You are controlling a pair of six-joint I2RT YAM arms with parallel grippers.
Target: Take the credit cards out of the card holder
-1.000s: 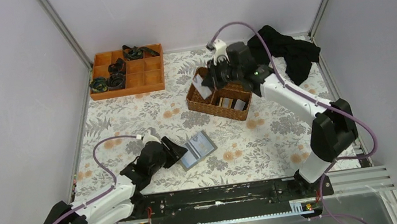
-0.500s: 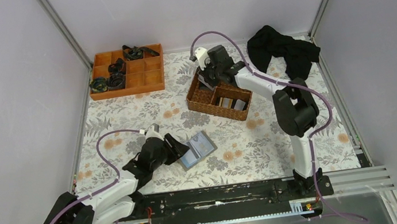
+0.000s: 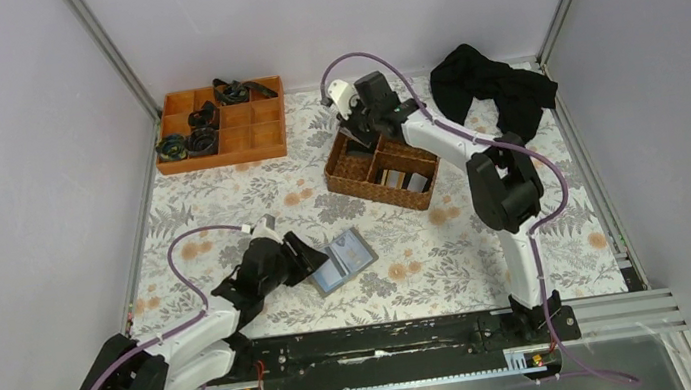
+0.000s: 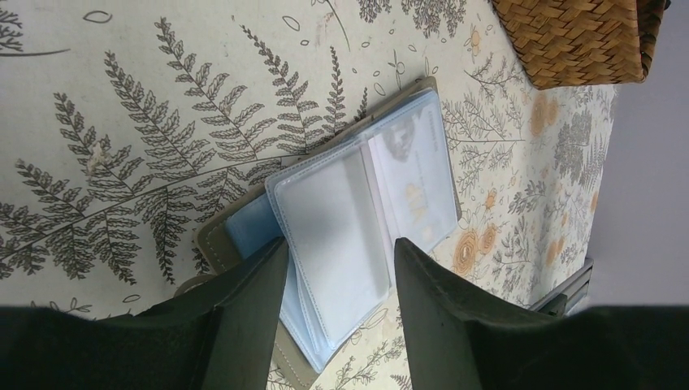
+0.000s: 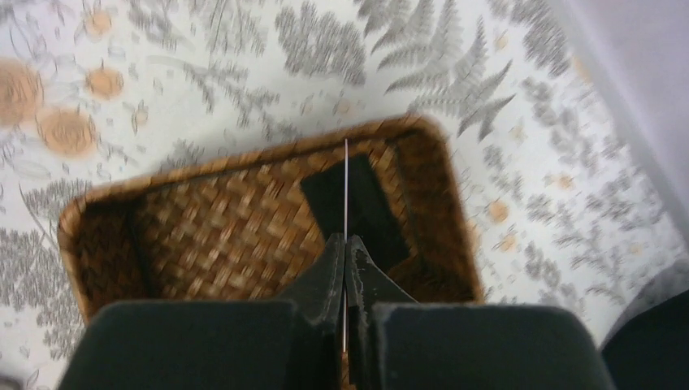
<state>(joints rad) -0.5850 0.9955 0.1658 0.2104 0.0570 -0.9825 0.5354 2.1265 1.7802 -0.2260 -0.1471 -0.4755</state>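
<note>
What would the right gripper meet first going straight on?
Likely the dark flat card lying in the brown wicker basket, directly ahead of the right gripper and its pinched thin pale card; depth unclear.

A robot lab booth: plain lilac walls (image 3: 19, 198), metal corner posts (image 3: 113, 56), and arms (image 3: 502, 189) bolted to the bench (image 3: 252, 207) rail (image 3: 391, 340).

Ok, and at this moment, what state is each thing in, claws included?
left claw: open, fingers astride the holder's clear sleeves.
right claw: shut on a credit card, edge-on above the basket.
card holder: open, lying flat, sleeved card inside.
wicker basket: upright, dark card lying in it.
orange tray: upright, black items in some compartments.
black cloth: crumpled.
</note>
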